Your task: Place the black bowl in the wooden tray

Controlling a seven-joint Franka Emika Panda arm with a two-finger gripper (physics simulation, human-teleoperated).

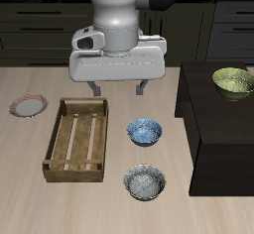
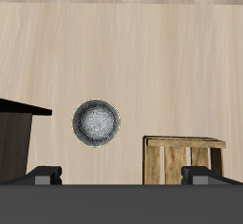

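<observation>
At the far side sits a pink plate (image 1: 29,105). Next you see the wooden tray (image 1: 77,139), then the black bowl (image 1: 145,182) on the table just beside it, near the front edge. Your gripper (image 1: 120,90) hangs high above, fingers spread, holding nothing.

A light wood-grain table (image 1: 30,193) fills most of the exterior view. Dark cabinets with drawer fronts (image 1: 40,25) run along the back from 10 to 2 o'clock. A black raised stand (image 1: 223,129) occupies the 3 o'clock side.
</observation>
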